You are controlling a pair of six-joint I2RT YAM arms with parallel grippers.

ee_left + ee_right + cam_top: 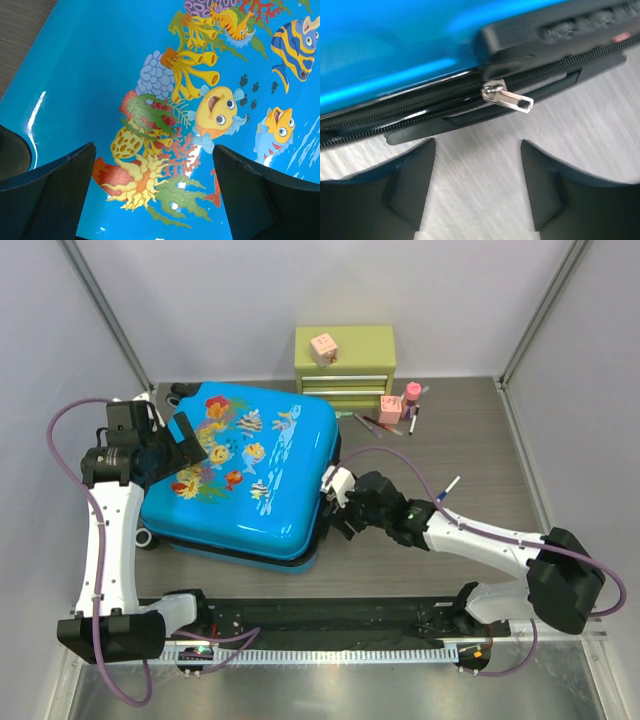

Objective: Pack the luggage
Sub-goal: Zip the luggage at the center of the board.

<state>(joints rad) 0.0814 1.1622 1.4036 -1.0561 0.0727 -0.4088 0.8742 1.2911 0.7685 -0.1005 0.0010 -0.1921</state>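
– Right hand (477, 167), spread, nothing between its fingers: where does the zipper pull (507, 98) lie from it?
– Just above the gap in the wrist view, a little toward the finger on the right of the frame. It hangs off the seam of the suitcase (395, 45) and points to the right of the frame, along the zipper track (395, 114).
– And the track's long axis?
– It crosses that view from lower left to upper right, so I judge any pull would have to follow that line. Seen from above, the suitcase (290, 460) lies flat with its lid up, middle left of the frame. This hand sits just beside its right edge.
– What about the left hand (180, 445)?
– Also spread, holding nothing, hovering over the printed lid near its left edge. That is far from the pull, so the right arm is clearly nearer.
– Room to move?
– Bare counter (470, 450) lies to the right of the hand. The green drawer chest (345, 360) and the small pink things (392, 405) sit at the top of the frame, well apart from the seam.
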